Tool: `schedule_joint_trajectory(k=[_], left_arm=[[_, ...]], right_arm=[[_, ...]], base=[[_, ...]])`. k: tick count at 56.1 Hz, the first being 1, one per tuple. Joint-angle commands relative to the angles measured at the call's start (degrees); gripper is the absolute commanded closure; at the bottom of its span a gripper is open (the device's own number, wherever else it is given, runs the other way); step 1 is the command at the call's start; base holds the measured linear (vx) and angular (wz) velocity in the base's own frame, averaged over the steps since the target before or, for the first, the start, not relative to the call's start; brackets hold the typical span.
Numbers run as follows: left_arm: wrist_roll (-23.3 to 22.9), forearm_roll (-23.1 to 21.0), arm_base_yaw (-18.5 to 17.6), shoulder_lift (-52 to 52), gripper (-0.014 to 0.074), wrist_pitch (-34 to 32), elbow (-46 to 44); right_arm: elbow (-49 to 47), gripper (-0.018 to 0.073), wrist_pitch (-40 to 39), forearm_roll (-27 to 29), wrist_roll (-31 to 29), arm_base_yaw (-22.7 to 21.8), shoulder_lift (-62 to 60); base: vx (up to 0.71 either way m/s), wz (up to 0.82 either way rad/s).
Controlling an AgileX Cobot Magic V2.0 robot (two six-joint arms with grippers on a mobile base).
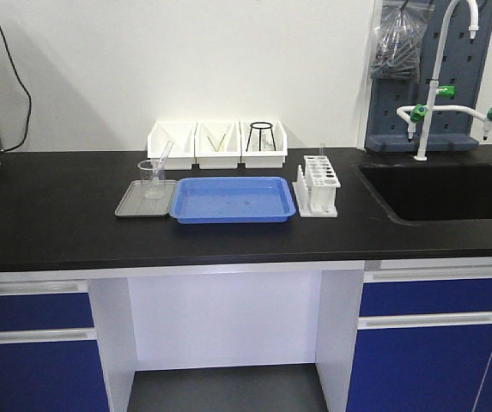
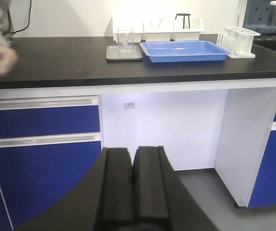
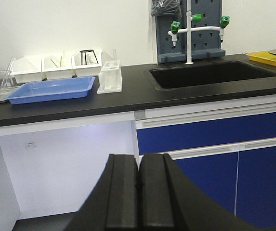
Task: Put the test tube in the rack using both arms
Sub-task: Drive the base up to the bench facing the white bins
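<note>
On the black countertop [image 1: 48, 215], the blue tray [image 1: 233, 199] sits about mid-counter, so I'll place everything off that. Well off to the tray's right is the black sink [image 1: 439, 193]. Right behind the tray you've got three white bins [image 1: 217, 142] in a row.

Both grippers hang back from the counter, well short of the tray. The left gripper [image 2: 132, 156] has its pads pressed together with nothing between them. The right gripper [image 3: 138, 161] is the same deal, closed up and empty.

Just beside the tray's left edge lies a small grey tray [image 1: 128, 206]. Just beside the right edge stands the white rack [image 1: 318, 184], with one slim thing poking up out of it, too faint to call. The clear beaker [image 1: 151, 178] stands on the grey tray. The test tube [image 1: 166, 157] leans inside the beaker, rim tipped toward the blue tray's side.
</note>
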Motion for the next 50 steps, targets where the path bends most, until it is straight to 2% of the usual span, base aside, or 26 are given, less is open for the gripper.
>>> schedule_joint_trajectory(k=[1,50], left_arm=[[-0.4,-0.5,0.0,-0.8,0.0603,-4.5,-1.2],[-0.4,-0.5,0.0,-0.8,0.0603,-4.5,-1.2]], right_arm=[[1.0,0.0570,-4.8,-0.5,-0.8,-0.3,-0.5],[1.0,0.0570,-4.8,-0.5,-0.8,-0.3,-0.5]], base=[[0.00,0.00],[0.01,0.00]])
